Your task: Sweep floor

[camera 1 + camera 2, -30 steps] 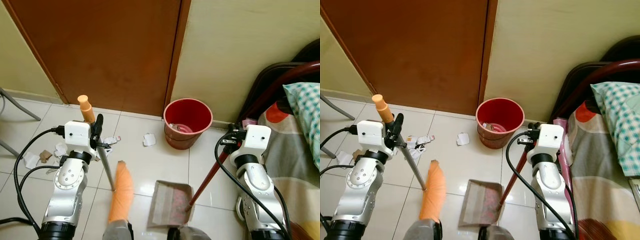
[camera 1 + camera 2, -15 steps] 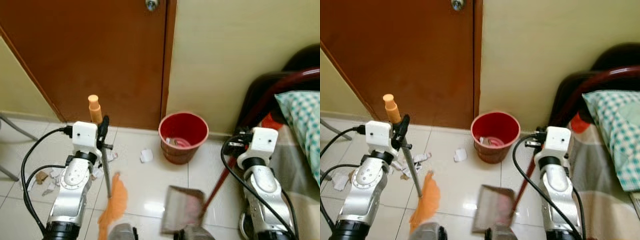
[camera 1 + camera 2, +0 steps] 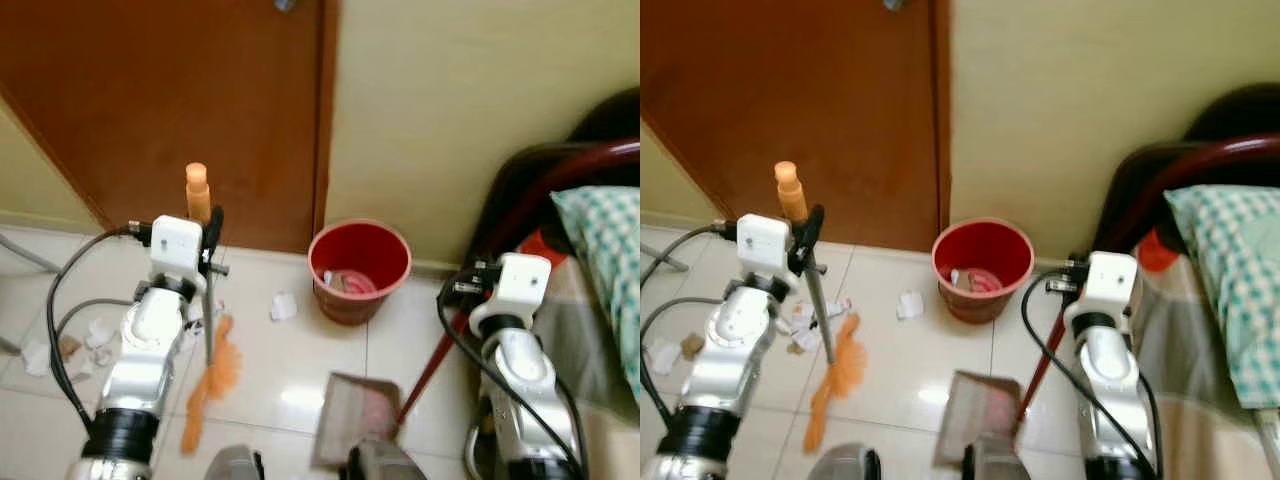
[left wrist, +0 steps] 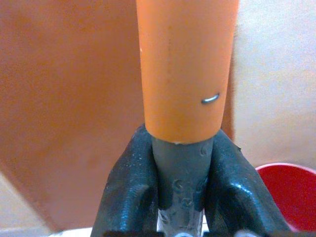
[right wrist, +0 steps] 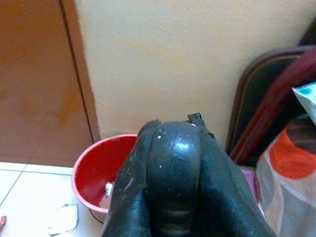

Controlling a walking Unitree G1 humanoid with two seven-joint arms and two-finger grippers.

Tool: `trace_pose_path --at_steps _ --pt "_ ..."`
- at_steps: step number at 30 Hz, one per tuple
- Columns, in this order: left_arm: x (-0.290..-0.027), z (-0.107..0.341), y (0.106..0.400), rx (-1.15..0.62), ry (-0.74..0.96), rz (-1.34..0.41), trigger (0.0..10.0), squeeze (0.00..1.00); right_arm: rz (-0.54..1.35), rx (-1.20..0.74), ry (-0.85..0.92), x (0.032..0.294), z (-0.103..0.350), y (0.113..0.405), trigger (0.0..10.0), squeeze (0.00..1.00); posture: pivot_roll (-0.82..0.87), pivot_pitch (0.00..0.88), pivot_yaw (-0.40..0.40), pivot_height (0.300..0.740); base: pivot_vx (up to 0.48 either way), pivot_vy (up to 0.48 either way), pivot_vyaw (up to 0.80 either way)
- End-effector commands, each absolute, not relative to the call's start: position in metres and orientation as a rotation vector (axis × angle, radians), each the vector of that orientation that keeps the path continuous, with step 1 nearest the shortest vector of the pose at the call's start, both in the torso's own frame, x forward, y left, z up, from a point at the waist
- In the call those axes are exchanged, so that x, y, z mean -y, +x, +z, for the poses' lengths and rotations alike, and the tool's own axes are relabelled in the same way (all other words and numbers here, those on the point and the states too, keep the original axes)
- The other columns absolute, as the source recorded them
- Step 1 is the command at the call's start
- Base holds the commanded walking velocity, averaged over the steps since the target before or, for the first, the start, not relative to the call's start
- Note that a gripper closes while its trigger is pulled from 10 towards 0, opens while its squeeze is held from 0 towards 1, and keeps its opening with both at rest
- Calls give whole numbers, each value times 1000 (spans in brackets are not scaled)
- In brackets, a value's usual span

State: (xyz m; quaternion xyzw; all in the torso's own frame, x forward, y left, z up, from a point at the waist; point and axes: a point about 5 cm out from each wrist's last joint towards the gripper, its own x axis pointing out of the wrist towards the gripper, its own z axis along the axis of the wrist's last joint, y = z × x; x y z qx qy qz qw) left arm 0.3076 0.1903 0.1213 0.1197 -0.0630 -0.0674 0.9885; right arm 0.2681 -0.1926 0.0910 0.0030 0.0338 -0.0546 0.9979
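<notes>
Gripping one broom [image 3: 207, 310] just under its orange cap, the left hand [image 4: 180, 173] has both black fingers [image 4: 129, 187] pressed on the grey shaft. The broom stands nearly upright at the left, its orange bristles [image 3: 205, 395] trailing on the tiled floor [image 3: 285, 355] toward the robot.

The right hand [image 5: 173, 173] is clamped around the dark grip of one dustpan handle [image 3: 430, 355], a red pole slanting down to a single dustpan [image 3: 352, 432] that sits low on the floor between the two arms (it is blurred, but a pinkish patch shows in its tray).

One red bucket [image 3: 358, 270] stands against the foot of the yellow wall [image 3: 450, 100], just right of the brown door [image 3: 180, 100], with some scraps inside.

One white paper scrap [image 3: 282, 306] lies alone between the broom and the bucket. A loose cluster of paper scraps [image 3: 85, 340] lies by the left arm; they are too blurred to count exactly.

At the right edge sits one bed [image 3: 600, 300] with a dark curved frame and a checked pillow [image 3: 605, 250].
</notes>
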Motion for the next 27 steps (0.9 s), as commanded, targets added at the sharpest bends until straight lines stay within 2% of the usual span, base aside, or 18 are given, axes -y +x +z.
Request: trace_pose_path --at_steps 1,4,12,13,18,27 --pt "-188 131 316 163 281 -163 10000 0 -112 -46 28 192 95 269 10000 0 -25 112 -20 740 0 0 0" --pt "-183 134 327 167 229 -161 10000 0 -114 -44 26 193 96 268 10000 0 -26 114 -23 740 0 0 0" --pt "-161 146 359 191 335 -198 10000 0 -114 -39 14 193 98 268 10000 0 -47 118 -21 740 0 0 0" --pt "-153 151 362 228 314 -257 10000 0 -116 -39 13 194 98 268 10000 0 -50 119 -19 740 0 0 0" --pt "-140 156 369 255 369 -293 10000 0 -123 -39 13 195 97 267 10000 0 -53 119 -16 740 0 0 0" --pt "-94 146 364 292 459 -503 10000 0 -121 -36 13 192 98 267 10000 0 -59 123 -14 740 0 0 0"
